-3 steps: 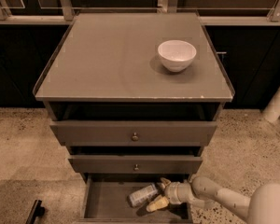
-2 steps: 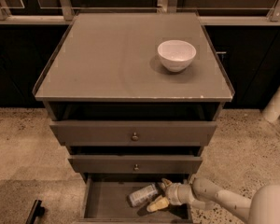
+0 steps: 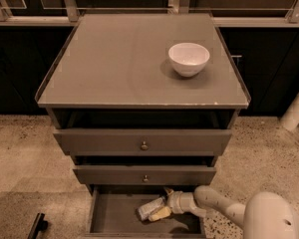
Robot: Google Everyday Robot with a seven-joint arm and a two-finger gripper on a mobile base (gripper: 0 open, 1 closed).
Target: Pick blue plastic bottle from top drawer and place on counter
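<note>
The gripper (image 3: 158,206) is low inside the open drawer (image 3: 114,216), at its right side. Its fingers are open at the right end of the bottle (image 3: 147,209) and are not squeezing it. The bottle lies on the drawer floor. Compared with a second ago, the gripper has moved lower and deeper into the drawer. The bowl (image 3: 189,59) stands on the counter (image 3: 124,63).
</note>
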